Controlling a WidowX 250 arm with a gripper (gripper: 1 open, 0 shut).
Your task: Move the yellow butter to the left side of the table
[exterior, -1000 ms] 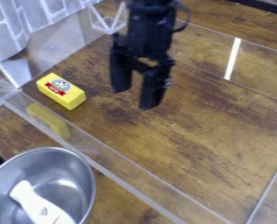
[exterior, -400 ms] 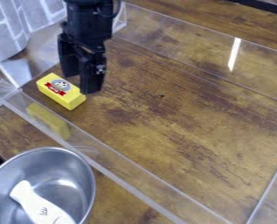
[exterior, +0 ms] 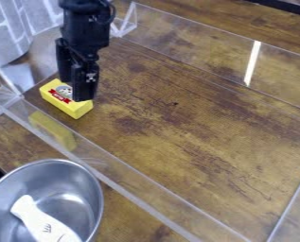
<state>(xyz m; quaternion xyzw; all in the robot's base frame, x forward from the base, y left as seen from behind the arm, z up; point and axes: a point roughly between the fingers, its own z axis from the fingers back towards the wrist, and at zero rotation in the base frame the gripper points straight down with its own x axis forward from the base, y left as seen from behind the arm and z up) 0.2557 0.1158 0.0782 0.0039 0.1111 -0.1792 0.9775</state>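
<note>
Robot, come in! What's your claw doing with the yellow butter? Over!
Gripper open, jaws over the yellow butter. Butter flat on table, not held. Nothing in the way.

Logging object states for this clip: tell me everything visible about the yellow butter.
The butter is a small bright yellow rectangular block, apparently a packaged bar, with a round red-and-white label on top, partly hidden. It lies flat on the dark wooden table, turned diagonally, near the picture's left edge beside the clear acrylic panel, where a paler yellow reflection shows. The black pincer hangs open right over it, fingers covering part of its right side; whether they touch it cannot be told. Nothing else touches it.
</note>
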